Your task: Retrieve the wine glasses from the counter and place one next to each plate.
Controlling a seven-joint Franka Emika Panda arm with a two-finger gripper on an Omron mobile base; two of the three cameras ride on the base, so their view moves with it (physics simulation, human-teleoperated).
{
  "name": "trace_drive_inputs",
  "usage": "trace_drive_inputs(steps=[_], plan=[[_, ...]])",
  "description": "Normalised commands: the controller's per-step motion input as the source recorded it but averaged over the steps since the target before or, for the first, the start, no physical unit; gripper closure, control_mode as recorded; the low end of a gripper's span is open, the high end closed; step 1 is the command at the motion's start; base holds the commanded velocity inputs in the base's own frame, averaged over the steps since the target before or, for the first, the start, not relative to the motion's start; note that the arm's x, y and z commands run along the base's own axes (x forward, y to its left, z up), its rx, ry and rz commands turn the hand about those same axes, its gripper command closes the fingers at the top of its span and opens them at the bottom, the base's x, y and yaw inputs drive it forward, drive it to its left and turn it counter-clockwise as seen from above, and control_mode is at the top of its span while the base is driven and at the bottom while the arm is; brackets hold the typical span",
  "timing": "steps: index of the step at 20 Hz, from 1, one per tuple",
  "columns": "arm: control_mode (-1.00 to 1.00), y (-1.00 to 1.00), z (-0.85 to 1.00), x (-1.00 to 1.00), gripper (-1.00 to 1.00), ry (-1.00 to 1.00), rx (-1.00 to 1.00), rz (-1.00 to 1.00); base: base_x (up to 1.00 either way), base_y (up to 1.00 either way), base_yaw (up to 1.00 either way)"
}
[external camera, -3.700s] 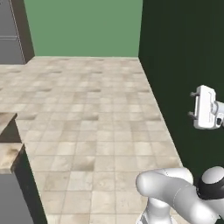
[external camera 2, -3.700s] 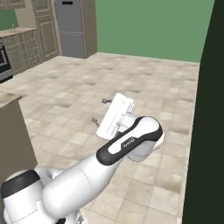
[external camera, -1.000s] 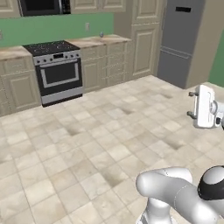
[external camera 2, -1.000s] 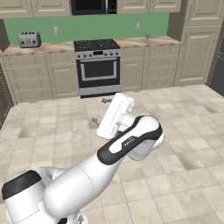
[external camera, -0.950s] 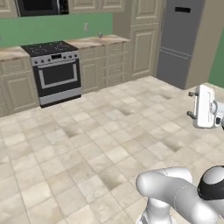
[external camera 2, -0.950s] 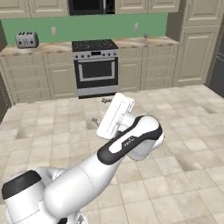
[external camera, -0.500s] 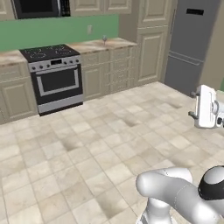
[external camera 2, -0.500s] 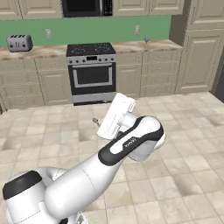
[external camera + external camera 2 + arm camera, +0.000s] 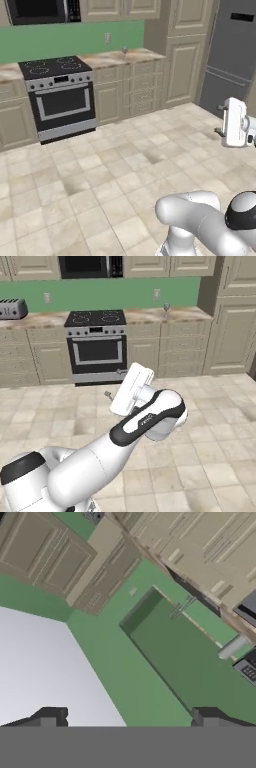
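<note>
A small stemmed wine glass (image 9: 124, 50) (image 9: 166, 307) stands on the counter (image 9: 112, 59) (image 9: 145, 316), right of the stove and near the tall cabinet. It is far across the tiled floor from my gripper (image 9: 220, 120) (image 9: 116, 385) (image 9: 127, 717), which is held up in the air in front of the base. In the hand view the two dark fingertips (image 9: 50, 714) stand wide apart, open, with nothing between them. The plates are out of view.
A steel stove (image 9: 59, 95) (image 9: 96, 343) sits in the counter run, with a microwave (image 9: 42, 10) above it. A toaster (image 9: 11, 308) stands on the counter at far left. A tall grey fridge (image 9: 232, 50) is at the right. Open tiled floor (image 9: 115, 175) lies between me and the cabinets.
The whole picture has shifted: the stove and counter have slid left and grown nearer, so the base has moved. The arm keeps its pose and the gripper stays open.
</note>
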Motion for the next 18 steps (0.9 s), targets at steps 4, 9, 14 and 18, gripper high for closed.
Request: trace_drive_inputs(steps=[4, 9, 14, 18], plan=[[1.0, 0.0, 0.0, 0.0, -1.0, 0.0, 0.0, 0.0, 1.0, -0.62, 0.16], [1.0, 0.0, 0.0, 0.0, -1.0, 0.0, 0.0, 0.0, 1.0, -0.39, 0.15], [1.0, 0.0, 0.0, 0.0, -1.0, 0.0, 0.0, 0.0, 1.0, -0.22, 0.16], [1.0, 0.0, 0.0, 0.0, -1.0, 0.0, 0.0, 0.0, 1.0, -0.19, 0.15]])
